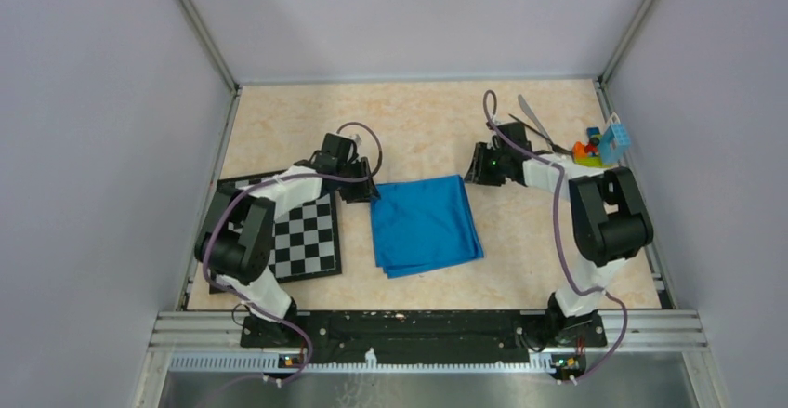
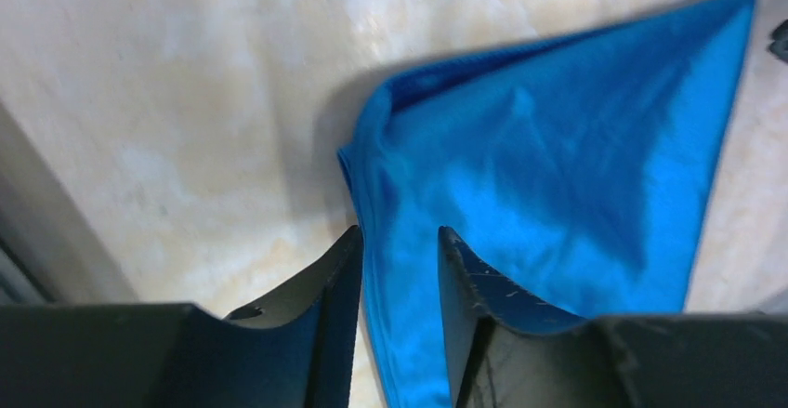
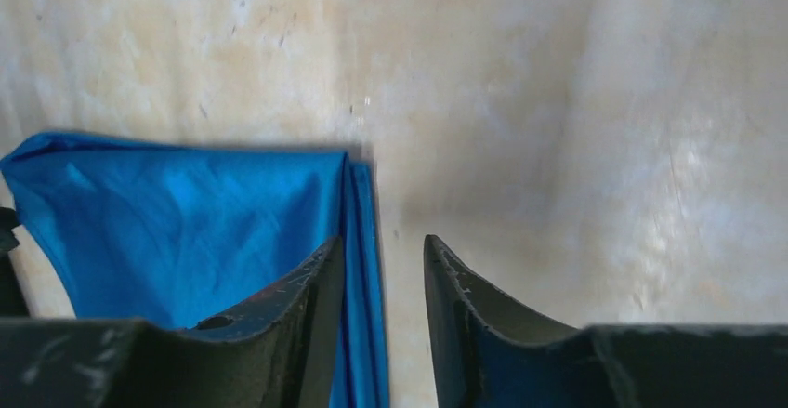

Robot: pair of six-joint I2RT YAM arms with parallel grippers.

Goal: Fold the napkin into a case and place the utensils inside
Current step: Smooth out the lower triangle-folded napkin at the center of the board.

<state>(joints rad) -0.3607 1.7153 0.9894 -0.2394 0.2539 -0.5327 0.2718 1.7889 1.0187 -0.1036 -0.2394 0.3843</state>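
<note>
The napkin lies on the table as a shiny blue, folded, roughly square stack. My left gripper is low at its far left corner; in the left wrist view the jaws stand apart over the napkin's left edge, gripping nothing. My right gripper is at the far right corner, open; the right wrist view shows the napkin's layered edge just inside the left finger and bare table in the rest of the gap. The utensils lie at the back right, one silver, one black.
A black-and-white chessboard lies left of the napkin, partly under the left arm. Colourful toy blocks and a light-blue piece sit at the far right by the wall. Metal frame rails border the table.
</note>
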